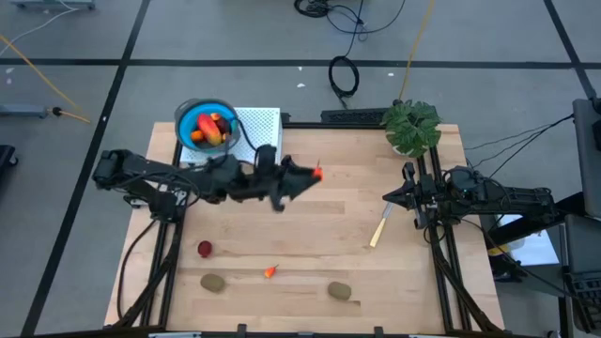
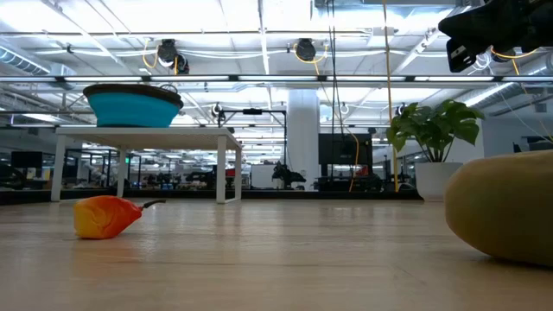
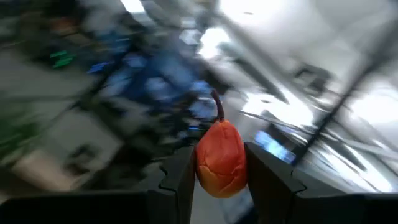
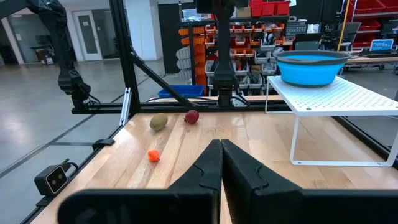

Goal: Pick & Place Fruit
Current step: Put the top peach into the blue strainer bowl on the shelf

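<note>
L gripper (image 3: 219,180): clamped on orange-red fruit (image 3: 221,158), stem pointing away from wrist, above table centre.
R gripper (image 4: 220,163): fingers together, right edge.

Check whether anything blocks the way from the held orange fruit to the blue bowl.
Nothing visible does. The left end effector holds the orange fruit above the table, and only bare wood and the white stand lie between it and the blue bowl.

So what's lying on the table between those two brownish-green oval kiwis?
One tiny orange-red fruit bit lies between the left brown-green kiwi oval and the right one, slightly farther back; otherwise bare wood. The high view shows it.
</note>
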### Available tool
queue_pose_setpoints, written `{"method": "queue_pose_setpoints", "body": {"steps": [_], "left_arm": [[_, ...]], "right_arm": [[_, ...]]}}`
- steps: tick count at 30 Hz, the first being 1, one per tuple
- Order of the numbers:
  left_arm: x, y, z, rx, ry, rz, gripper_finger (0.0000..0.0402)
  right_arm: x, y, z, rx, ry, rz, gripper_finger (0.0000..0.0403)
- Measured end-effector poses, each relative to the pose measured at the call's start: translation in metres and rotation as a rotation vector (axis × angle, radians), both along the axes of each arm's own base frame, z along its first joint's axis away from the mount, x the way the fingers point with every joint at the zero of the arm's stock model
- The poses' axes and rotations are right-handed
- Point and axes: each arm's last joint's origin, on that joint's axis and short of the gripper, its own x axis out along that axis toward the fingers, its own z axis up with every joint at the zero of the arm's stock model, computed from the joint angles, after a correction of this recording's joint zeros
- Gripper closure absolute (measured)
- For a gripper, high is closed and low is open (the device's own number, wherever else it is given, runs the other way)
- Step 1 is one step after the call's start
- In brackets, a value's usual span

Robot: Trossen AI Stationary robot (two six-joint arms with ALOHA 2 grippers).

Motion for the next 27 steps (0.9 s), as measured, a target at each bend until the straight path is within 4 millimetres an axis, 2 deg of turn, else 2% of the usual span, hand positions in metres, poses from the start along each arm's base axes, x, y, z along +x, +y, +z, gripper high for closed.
{"method": "queue_pose_setpoints", "body": {"steps": [7,13,20,27], "left_arm": [[0.006,0.042,-0.028,-0.170,0.273,0.157,0.0275],[0.003,0.076,-0.046,-0.193,0.454,0.237,0.0275],[-0.021,0.118,-0.044,-0.180,0.567,0.318,0.0275],[-0.063,0.145,-0.034,-0.153,0.689,0.438,0.0275]], "right_arm": [[0.000,0.000,0.000,-0.026,-0.003,0.000,0.0403],[0.000,0.000,0.000,-0.060,-0.007,0.000,0.0403],[0.000,0.000,0.000,-0.060,-0.006,-0.001,0.0403],[0.000,0.000,0.000,-0.060,-0.005,-0.005,0.0403]]}}
